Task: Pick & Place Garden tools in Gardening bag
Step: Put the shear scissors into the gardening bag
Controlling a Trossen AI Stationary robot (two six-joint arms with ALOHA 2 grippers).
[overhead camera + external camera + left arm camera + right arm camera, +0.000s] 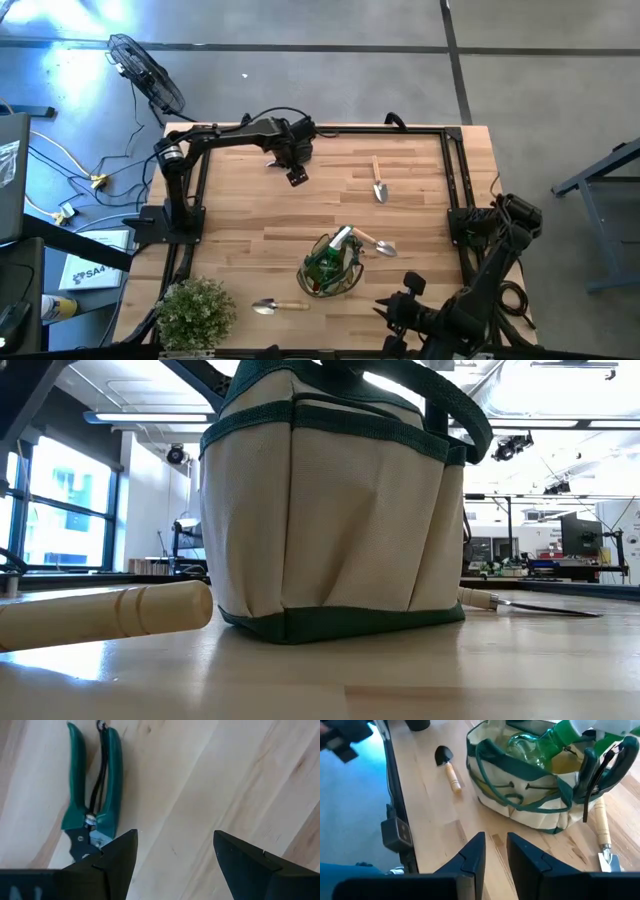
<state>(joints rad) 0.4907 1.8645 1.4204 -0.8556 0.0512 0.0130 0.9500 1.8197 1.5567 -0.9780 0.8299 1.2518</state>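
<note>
Green-handled pruning shears (92, 795) lie flat on the table at the far side. My left gripper (175, 857) (292, 152) hangs open just above the table beside them, pointing steeply down; one finger (117, 857) covers the blade end, the handles lie clear. The gardening bag (333, 262) (530, 785) stands on its base near the front, with a green-and-white bottle (570, 732) inside. My right gripper (495, 851) (388, 310) hovers to the bag's right near the front edge, open by a narrow gap, holding nothing.
Three wooden-handled trowels lie on the table: one at the far right (379, 182), one against the bag's right side (375, 243) (602, 830), one in front of the bag (278, 306) (447, 767). A bushy green plant (195, 310) stands at the front left corner.
</note>
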